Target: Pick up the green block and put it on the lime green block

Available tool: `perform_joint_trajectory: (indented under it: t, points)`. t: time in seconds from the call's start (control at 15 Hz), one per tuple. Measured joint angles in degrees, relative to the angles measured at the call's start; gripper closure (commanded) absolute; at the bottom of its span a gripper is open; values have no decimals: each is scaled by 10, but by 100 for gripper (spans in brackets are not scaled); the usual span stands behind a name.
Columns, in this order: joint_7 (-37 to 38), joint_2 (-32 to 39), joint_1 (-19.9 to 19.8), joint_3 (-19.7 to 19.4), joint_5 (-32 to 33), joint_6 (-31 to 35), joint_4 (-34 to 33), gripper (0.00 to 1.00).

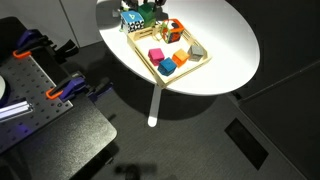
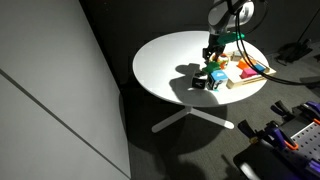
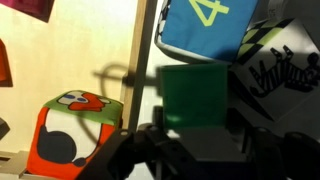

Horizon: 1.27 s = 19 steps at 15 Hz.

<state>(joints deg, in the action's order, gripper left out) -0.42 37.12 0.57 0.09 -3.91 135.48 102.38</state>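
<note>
Round white table (image 1: 225, 50) carries a shallow wooden tray (image 1: 140, 52) near one edge; loose blocks (image 1: 131, 17) stand just beside it.

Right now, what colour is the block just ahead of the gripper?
Deep green block, clearest in wrist view.

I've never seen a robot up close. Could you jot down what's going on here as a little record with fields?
Setting: round white table carrying a wooden tray of coloured blocks
Robot: one arm, reaching over the tray's far end
Fingers: opening, just short of the green block
Close by: blue block marked "4"; orange-and-white picture block
Also in tray: pink block
Unclear: how high the green block sits
</note>
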Motion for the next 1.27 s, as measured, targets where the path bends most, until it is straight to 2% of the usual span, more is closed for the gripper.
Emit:
perform_joint_trajectory:
  t: [0.07, 0.67, 1.07, 1.27]
  points:
    - [0, 0, 0, 0, 0, -4, 0, 0]
    - [-2, -35, -24, 1, -7, 4, 18, 0]
    - [-2, -70, -27, -8, -6, -68, 39, 0]
    - [-2, -76, -27, -9, -6, -76, 44, 0]
